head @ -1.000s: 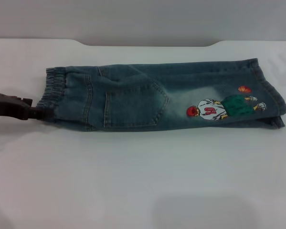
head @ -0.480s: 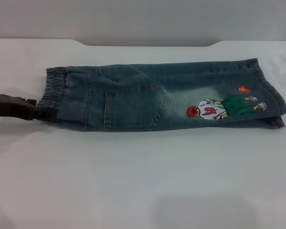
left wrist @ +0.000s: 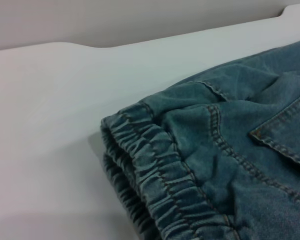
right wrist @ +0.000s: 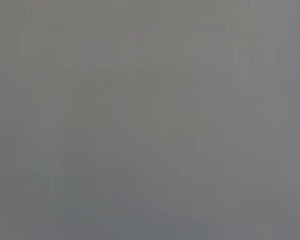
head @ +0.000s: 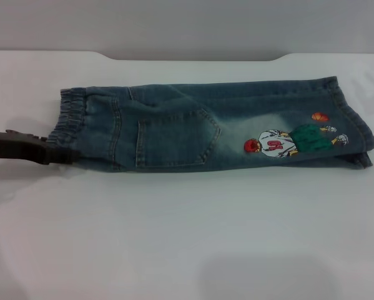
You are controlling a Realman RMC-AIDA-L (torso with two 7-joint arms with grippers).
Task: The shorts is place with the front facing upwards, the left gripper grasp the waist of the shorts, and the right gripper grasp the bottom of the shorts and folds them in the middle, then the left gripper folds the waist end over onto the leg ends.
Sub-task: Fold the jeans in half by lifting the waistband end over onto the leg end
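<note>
1. Head view: you have the shorts [head: 218, 125] lying flat on the white counter [head: 187, 237], already doubled lengthwise, pocket and cartoon embroidery up. The left gripper [head: 65, 155] sits low at the near corner of the waist of the shorts [head: 71, 122]; whether its fingers are apart or clamped, you cannot tell. The leg ends [head: 355, 128] lie far right. Right gripper not seen.
2. Left wrist view: the elastic band [left wrist: 155, 180] is stacked in two layers. Expect soft, limp denim, fairly thick; pinch both layers at the band.
3. Right wrist view: blank grey, nothing readable.
4. The counter is smooth and bare around the cloth; a grey wall [head: 187, 25] stands behind.
</note>
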